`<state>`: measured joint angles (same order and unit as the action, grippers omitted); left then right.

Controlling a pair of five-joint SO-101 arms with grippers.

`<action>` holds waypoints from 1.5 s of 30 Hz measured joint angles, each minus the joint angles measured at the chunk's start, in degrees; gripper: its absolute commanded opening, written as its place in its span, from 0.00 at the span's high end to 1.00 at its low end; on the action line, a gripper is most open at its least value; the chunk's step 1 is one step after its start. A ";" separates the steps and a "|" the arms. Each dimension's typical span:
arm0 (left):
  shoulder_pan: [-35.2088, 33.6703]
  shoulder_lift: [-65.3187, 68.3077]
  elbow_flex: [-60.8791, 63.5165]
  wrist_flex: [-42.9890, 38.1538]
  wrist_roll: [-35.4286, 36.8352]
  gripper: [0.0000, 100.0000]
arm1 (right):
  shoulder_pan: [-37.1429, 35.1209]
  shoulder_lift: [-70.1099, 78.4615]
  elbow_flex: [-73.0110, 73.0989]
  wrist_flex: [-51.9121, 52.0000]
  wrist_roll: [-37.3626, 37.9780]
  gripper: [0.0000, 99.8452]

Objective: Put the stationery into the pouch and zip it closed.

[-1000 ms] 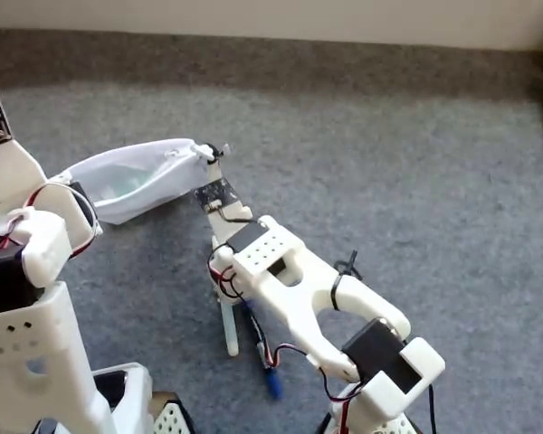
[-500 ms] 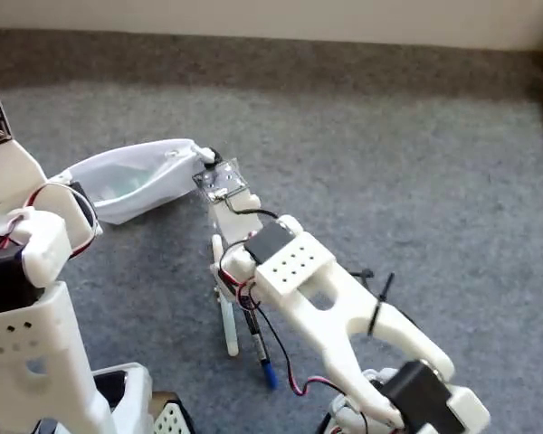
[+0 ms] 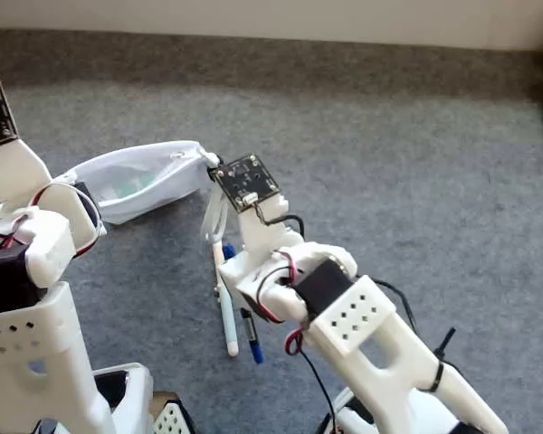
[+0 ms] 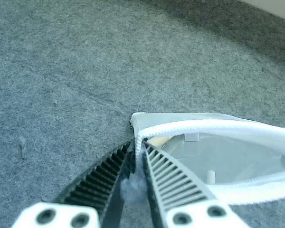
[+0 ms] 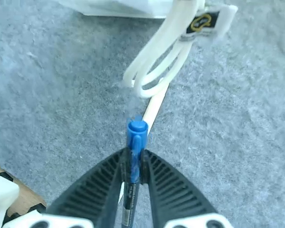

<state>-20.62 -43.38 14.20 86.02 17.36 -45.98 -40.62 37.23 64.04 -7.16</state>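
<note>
The right pincer is clamped on a blue pen. Its ribbed black jaws press the dark barrel just behind the bright blue cap, and the cap juts out past the fingertips. In the high view the pen runs back under the arm with its blue far end near the bench; whether that end touches cannot be told. Just beside and partly under the pen lies a slim white stick, flat on the grey, felt-like bench surface. Beyond the cap a white looped strap hangs from the pouch's corner and carries a small tag with a dark patch.

The left pincer is pressed together on the end of the pouch, gripping the fabric where the white zip begins. The pouch is white and half see-through. From the grip the two lines of zip spread apart, so its mouth stands open, and pale shapes lie inside.

From above, the pouch stretches across the bench between the two arms, with a greenish shape showing through its side. The strap end is nearest the right pincer.
</note>
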 measured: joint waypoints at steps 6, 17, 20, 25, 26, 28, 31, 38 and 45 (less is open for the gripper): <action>0.00 0.00 0.00 0.00 0.00 0.99 | 0.00 -6.77 0.00 0.00 0.00 0.98; 0.00 0.00 0.00 0.00 0.00 0.99 | 0.00 -17.49 0.00 -3.25 0.09 0.98; 0.00 0.00 0.00 0.00 0.00 0.99 | 0.00 -19.69 0.00 -6.59 0.09 0.98; 0.00 0.00 0.00 0.00 0.00 0.99 | 0.00 -21.63 0.00 -12.92 0.09 0.98; 0.00 0.00 0.00 0.00 0.00 0.99 | -0.09 -21.63 0.00 -14.59 0.09 0.98; 0.00 0.00 0.00 0.00 0.00 0.99 | -0.18 -21.63 0.00 -17.76 0.09 0.98; 0.00 0.00 0.00 0.00 0.00 0.99 | -0.18 -21.63 0.00 -22.51 0.09 0.98; 0.00 0.00 0.00 0.00 0.00 0.99 | -0.18 -21.63 -0.62 -31.56 0.09 0.98; 0.00 0.00 0.00 0.00 0.00 0.99 | -0.18 -21.63 -5.01 -39.30 0.09 0.98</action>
<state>-20.62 -43.38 14.20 86.02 17.36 -46.15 -62.24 32.22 24.75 -7.08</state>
